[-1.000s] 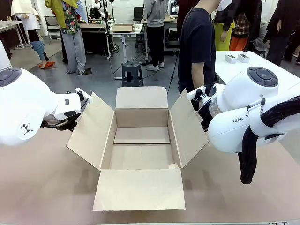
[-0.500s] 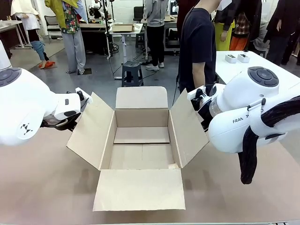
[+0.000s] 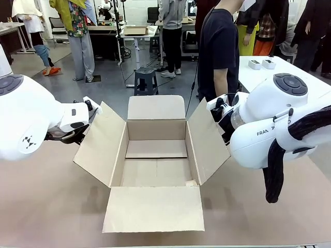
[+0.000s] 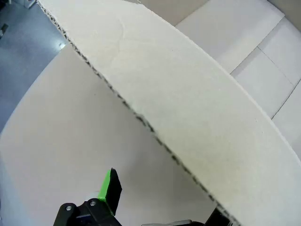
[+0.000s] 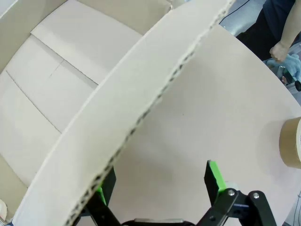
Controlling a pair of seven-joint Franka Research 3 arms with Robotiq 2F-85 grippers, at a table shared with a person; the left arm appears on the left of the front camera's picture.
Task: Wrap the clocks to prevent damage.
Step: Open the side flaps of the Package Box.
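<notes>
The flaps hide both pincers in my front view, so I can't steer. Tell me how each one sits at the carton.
Observer: The left pincer is open, outside the left flap: one green-padded finger in view, the other mostly hidden by cardboard.
Operator: Now the right one.
Observer: The right pincer is open too, both its fingers outside the right flap.
Operator: Report what's behind my right arm.
Observer: A roll of brown tape sits on the table outside that flap.
</notes>
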